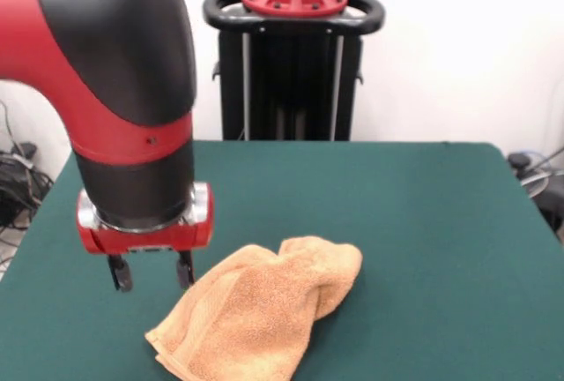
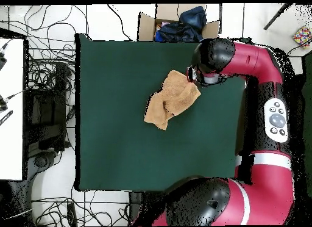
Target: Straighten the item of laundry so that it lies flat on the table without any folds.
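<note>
The towel (image 1: 260, 310) lies bunched near the middle of the table (image 1: 423, 222), doubled over itself with thick folds, so the flattening looks barely begun. Just beside it hovers the claw (image 1: 150, 271), fingers spread and seemingly empty.

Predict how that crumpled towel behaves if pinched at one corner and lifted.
Likely floppy: the towel lies bunched in soft folds, so it should drape and partly unfold. Probably light. Terry pile looks grippy, unlikely to slip from the open fingers of the gripper.
</note>
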